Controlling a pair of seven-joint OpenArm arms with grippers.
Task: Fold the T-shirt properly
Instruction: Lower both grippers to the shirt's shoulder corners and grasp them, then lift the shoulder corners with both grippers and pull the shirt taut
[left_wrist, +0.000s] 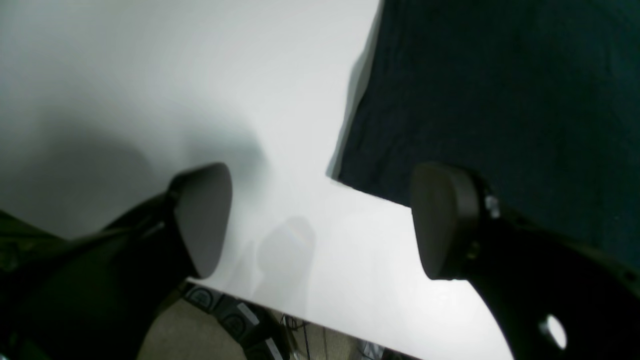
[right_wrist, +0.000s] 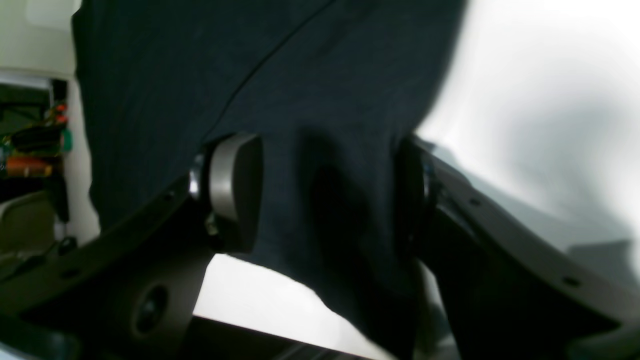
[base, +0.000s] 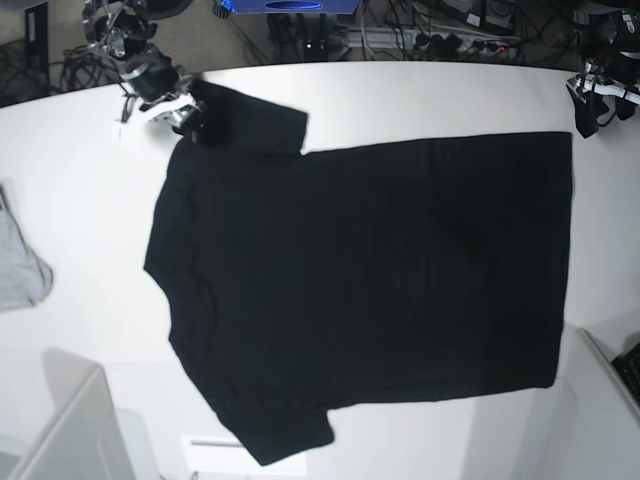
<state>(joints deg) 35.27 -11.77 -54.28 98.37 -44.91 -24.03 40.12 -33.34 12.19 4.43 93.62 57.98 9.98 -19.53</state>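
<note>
T-shirt (right_wrist: 320, 100) sleeve lies below right jaws, beside left jaws.

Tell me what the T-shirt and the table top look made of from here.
T-shirt: soft black knit cloth, likely cotton; matte, it drapes and shows a stitched seam in the right wrist view.
Table: smooth white hard top, perhaps laminate; slight sheen, faintly mirroring the left hand.

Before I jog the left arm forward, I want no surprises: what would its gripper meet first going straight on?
Probably the bare table, just beside the T-shirt corner; the left gripper is open and empty.
</note>
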